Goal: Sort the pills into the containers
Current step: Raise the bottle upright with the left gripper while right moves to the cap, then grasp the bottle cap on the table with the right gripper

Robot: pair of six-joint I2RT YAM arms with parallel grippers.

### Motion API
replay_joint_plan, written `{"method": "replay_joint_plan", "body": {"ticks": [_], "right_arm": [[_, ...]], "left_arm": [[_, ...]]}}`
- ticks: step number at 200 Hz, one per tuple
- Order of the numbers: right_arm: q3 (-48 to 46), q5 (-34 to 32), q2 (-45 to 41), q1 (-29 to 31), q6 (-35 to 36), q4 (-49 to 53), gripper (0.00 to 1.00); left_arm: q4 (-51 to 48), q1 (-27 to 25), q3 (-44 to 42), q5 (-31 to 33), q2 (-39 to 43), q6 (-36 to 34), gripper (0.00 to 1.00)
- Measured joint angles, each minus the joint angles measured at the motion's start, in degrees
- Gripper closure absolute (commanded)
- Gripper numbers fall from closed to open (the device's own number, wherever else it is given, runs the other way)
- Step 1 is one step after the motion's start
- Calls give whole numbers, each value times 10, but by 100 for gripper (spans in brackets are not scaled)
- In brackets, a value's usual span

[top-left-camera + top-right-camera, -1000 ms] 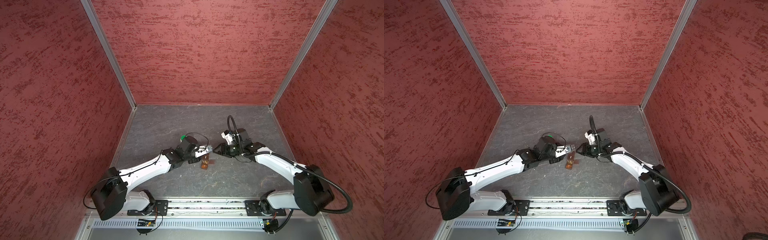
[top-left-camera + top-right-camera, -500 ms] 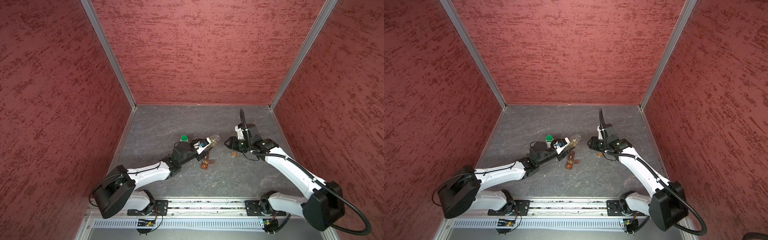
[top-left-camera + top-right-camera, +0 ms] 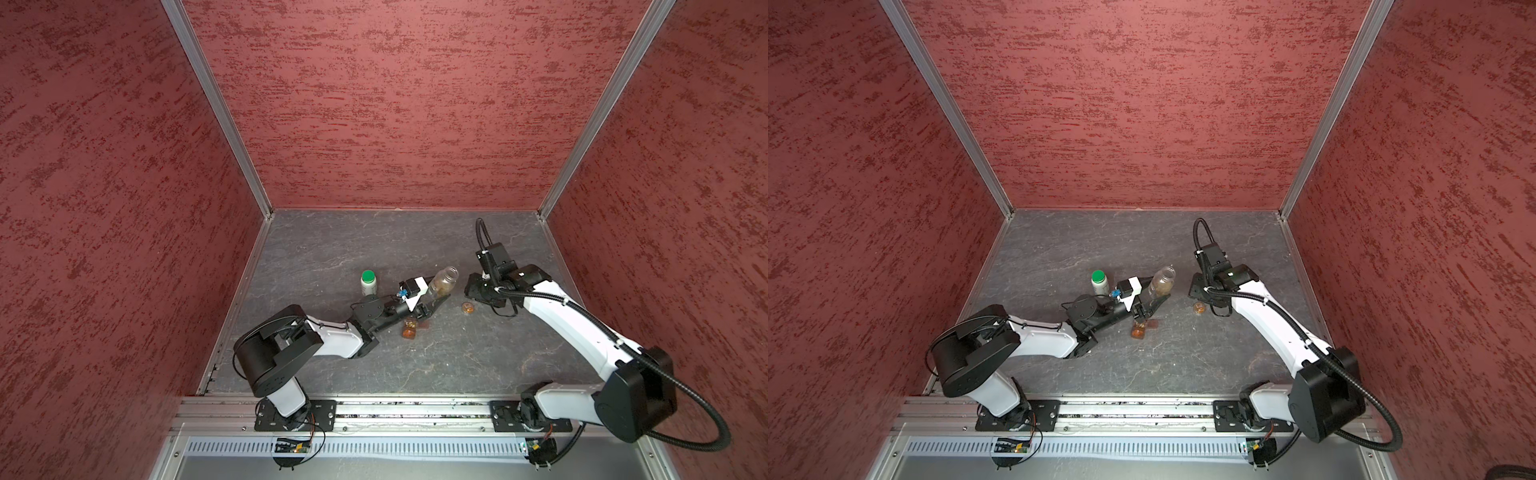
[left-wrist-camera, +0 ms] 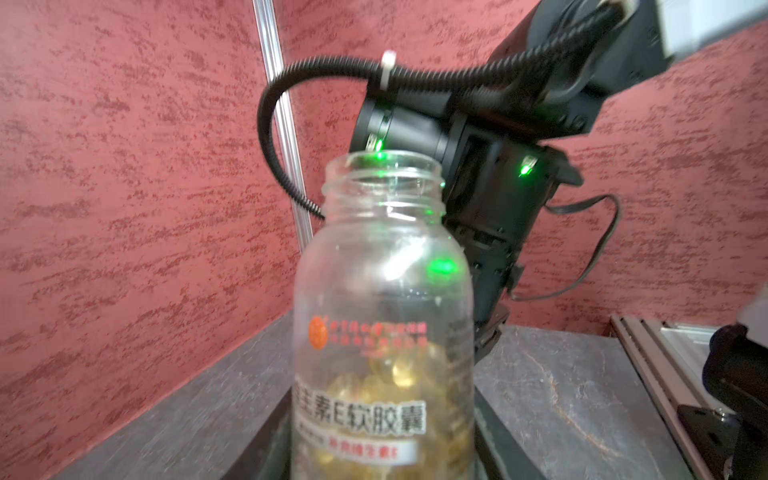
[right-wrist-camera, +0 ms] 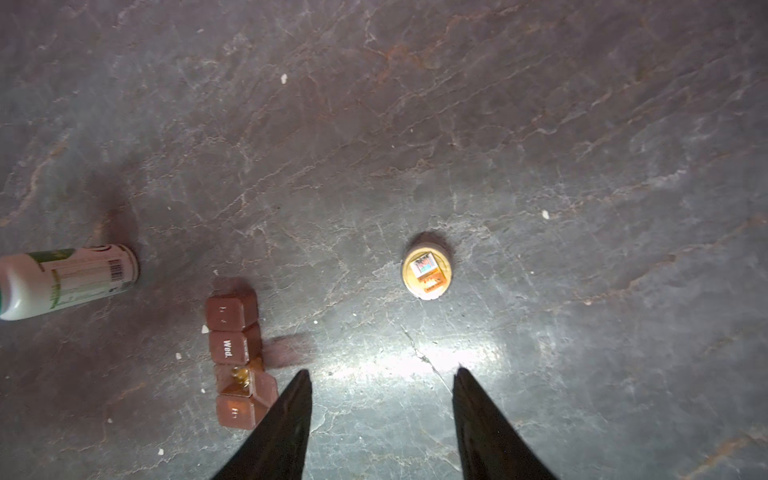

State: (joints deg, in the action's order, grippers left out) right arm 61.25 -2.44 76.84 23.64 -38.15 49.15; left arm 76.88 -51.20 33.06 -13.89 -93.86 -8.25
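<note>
My left gripper is shut on the clear amber bottle, which is uncapped and holds several yellow pills. In both top views the bottle leans up and away from the gripper. The containers are a brown strip of lidded cells lying on the floor. One cell has its lid raised, with pills inside. In a top view the strip lies just below the left gripper. My right gripper hangs open and empty over bare floor, between the strip and the bottle's cap.
A white green-capped bottle stands left of the left wrist; it also shows in the right wrist view. The loose cap lies on the grey floor near the right gripper. Red walls enclose three sides.
The two grippers, close together at the bottle a second ago, have parted. The right one drew back to the right and opened wider; the cap now lies on the floor. The left one holds the bottle clear.
</note>
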Motion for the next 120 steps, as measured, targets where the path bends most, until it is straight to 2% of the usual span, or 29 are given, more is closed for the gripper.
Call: {"method": "replay_joint_plan", "body": {"ticks": [120], "right_arm": [[34,14,179,-32,1,11,39]], "left_arm": [[24,8,-24,-2,-3,-6,100]]}}
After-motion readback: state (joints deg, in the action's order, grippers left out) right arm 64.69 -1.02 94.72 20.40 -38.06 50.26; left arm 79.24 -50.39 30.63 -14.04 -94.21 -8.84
